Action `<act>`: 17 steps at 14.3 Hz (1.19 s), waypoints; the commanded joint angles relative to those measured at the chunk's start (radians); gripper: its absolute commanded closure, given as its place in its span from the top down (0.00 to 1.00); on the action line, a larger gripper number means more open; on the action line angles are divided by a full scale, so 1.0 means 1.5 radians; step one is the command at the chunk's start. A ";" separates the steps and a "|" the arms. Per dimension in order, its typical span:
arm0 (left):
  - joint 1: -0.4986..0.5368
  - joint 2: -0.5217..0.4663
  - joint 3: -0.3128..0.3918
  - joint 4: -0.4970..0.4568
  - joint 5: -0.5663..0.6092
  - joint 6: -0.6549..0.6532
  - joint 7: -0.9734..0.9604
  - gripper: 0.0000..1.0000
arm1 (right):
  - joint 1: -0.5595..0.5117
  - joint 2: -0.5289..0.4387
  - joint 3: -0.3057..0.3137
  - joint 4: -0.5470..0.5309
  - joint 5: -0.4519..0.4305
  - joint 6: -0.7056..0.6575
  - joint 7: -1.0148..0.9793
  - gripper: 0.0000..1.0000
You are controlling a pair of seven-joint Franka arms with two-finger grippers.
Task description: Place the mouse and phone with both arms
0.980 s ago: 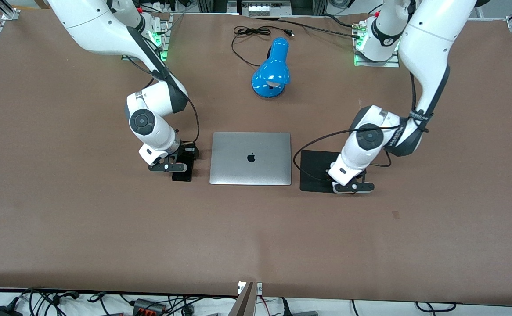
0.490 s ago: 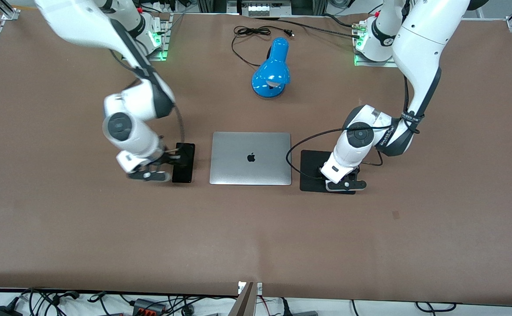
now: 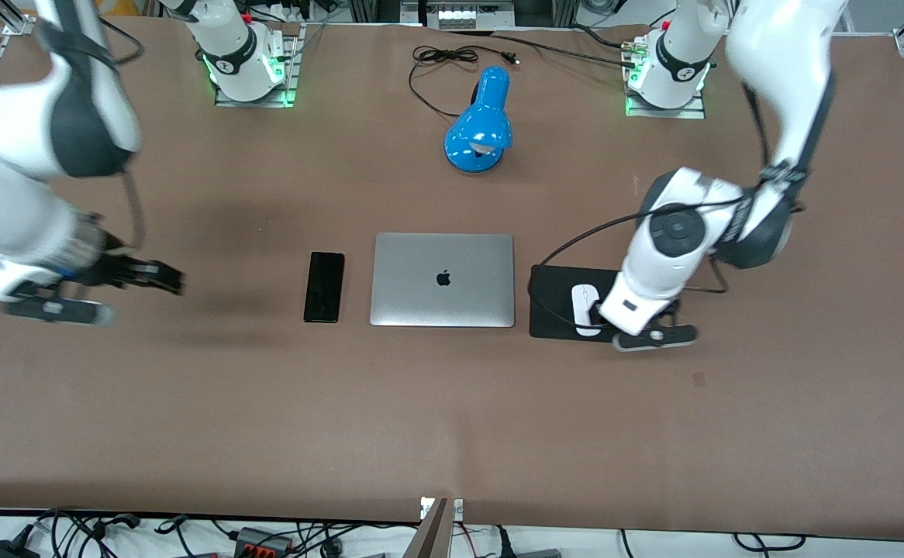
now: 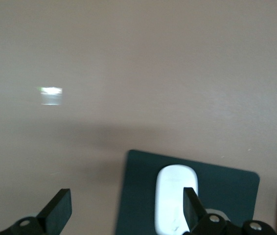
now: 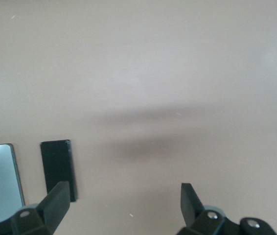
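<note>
a closed silver laptop (image 3: pixel 443 279) lies beside a black pad (image 3: pixel 557 302), a blue lamp (image 3: pixel 480 124) farther back.

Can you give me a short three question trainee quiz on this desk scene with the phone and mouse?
1. True or false: the phone lies flat on the table beside the laptop, held by no gripper.
2. What does the mouse rest on?
A. the laptop
B. the black pad
C. the bare table
3. Fill in: the right gripper, jaws open, is over bare table toward the ____ arm's end.

Key: 1 true. 2 B. 3 right. The left gripper, jaws open, is over the pad's edge beside the mouse.
</note>
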 commanded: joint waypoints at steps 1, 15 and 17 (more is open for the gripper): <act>0.026 -0.019 -0.002 0.090 0.013 -0.135 0.095 1.00 | 0.000 -0.001 -0.041 0.089 -0.002 -0.112 -0.011 1.00; 0.139 -0.212 0.047 0.122 -0.184 -0.410 0.445 1.00 | 0.004 -0.092 -0.061 0.055 0.010 -0.214 -0.137 1.00; 0.113 -0.277 0.078 0.030 -0.185 -0.349 0.445 1.00 | 0.002 -0.088 -0.061 0.057 0.010 -0.208 -0.138 1.00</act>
